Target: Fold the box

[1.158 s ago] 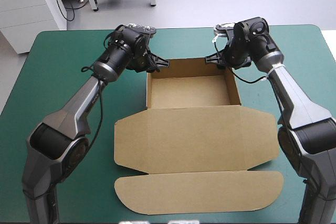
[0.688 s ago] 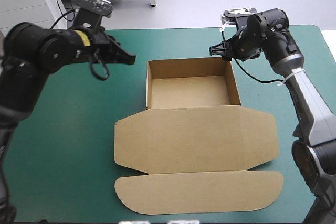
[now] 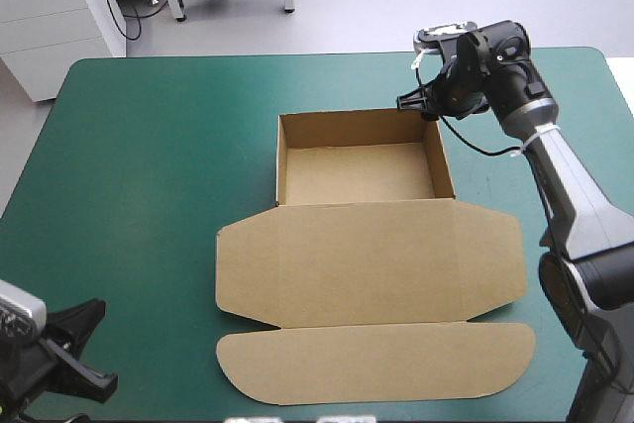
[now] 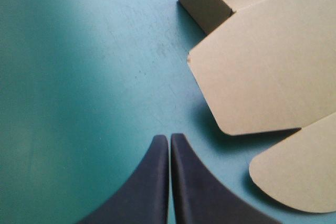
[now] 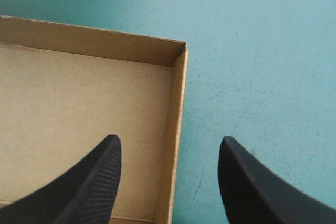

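Clock set on the high view, 12 o'clock at the far edge of the desk (image 3: 149, 146). The brown box (image 3: 367, 235) sits at centre as an open tray with four walls raised. Its lid (image 3: 376, 269) lies flat toward 6 o'clock, with the rounded flap (image 3: 376, 364) beyond it near the desk's edge. The right claw (image 5: 169, 139) is released and empty. It straddles the tray's 3 o'clock wall (image 3: 443, 160) close to the 1 o'clock corner, one black finger above the tray floor and the other above the teal-green cover. The left claw (image 4: 169, 139) is clenched on nothing, raised at 8 o'clock over bare cover, well apart from the lid. Risks as we judge them: if the right claw descends off-line, a fingertip could land on the wall's top edge and buckle or splay it. A pinch followed by a sideways pull could loosen the tucked wall. It could also drag the light tray across the cover, since nothing braces it. The left claw is too far off to steady anything, and the lid would swing with any tray shift.
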### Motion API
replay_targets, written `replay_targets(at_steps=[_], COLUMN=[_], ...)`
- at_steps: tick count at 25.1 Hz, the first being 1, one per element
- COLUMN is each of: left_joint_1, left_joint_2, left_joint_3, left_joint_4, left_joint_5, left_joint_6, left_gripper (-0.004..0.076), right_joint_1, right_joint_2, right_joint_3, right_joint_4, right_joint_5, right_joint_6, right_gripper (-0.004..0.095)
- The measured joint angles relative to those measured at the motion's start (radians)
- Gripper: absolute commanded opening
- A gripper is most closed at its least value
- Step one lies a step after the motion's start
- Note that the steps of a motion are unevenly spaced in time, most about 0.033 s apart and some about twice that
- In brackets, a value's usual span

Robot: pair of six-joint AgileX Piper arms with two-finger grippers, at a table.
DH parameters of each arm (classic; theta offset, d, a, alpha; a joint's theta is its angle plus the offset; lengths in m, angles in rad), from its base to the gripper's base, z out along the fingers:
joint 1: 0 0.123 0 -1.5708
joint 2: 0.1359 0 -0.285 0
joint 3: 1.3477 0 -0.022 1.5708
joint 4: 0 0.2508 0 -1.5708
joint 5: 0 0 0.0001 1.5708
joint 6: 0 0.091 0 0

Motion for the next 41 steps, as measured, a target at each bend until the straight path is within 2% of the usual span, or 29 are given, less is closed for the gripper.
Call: replay_targets(at_steps=[5,10,13,16,17,24,26,31,34,35,38,39,40,41], left_joint_1=[0.0,0.0,0.0,0.0,0.0,0.0,0.0,0.0,0.0,0.0,0.0,0.0,0.0,0.0], left_joint_2=[-0.211,-0.347,-0.362,-0.362,-0.362,-0.362,-0.362,-0.362,-0.362,-0.362,-0.362,-0.362,-0.362,-0.362], left_joint_3=[0.2,0.312,0.333,0.342,0.343,0.346,0.346,0.348,0.348,0.349,0.349,0.349,0.349,0.349], left_joint_4=[-0.017,-0.027,-0.027,-0.028,-0.028,-0.028,-0.028,-0.029,-0.029,-0.029,-0.029,-0.029,-0.029,-0.028], left_joint_5=[-0.043,-0.066,-0.069,-0.068,-0.068,-0.068,-0.068,-0.032,-0.021,-0.018,-0.017,-0.016,-0.016,-0.015], left_joint_6=[-0.027,-0.047,-0.05,-0.052,-0.053,-0.054,-0.054,-0.054,-0.054,-0.054,-0.07,-0.074,-0.076,-0.077], left_gripper=[-0.0008,-0.0008,-0.0008,-0.0008,-0.0008,-0.0008,-0.0008,-0.0008,-0.0008,-0.0008,-0.0008,-0.0008,-0.0008,-0.0008], right_joint_1=[-0.016,-0.052,-0.061,-0.062,-0.062,-0.099,-0.175,-0.499,-0.613,-0.683,-0.769,-0.783,-0.785,-0.785], right_joint_2=[0.11,0.188,0.214,0.231,0.236,0.24,0.24,0.24,0.24,0.24,0.24,0.24,0.24,0.24], right_joint_3=[0.0,0.036,0.049,0.049,0.049,0.049,0.049,0.049,0.049,0.049,0.049,0.049,0.049,0.049], right_joint_4=[0.02,0.043,0.043,0.054,0.054,-0.01,-0.012,-0.038,-0.041,-0.045,-0.05,-0.052,-0.054,-0.055], right_joint_5=[0.0,-0.006,-0.006,-0.011,-0.013,-0.017,-0.014,-0.014,-0.014,-0.014,-0.012,-0.01,-0.01,-0.01], right_joint_6=[0.0,0.004,0.004,0.004,0.004,0.013,0.008,-0.038,-0.052,-0.055,-0.056,-0.056,-0.056,-0.057], right_gripper=[0.0486,0.0367,0.0229,0.0006,-0.0014,-0.002,-0.002,-0.002,-0.002,-0.002,-0.0017,-0.0007,0.0047,0.0142])
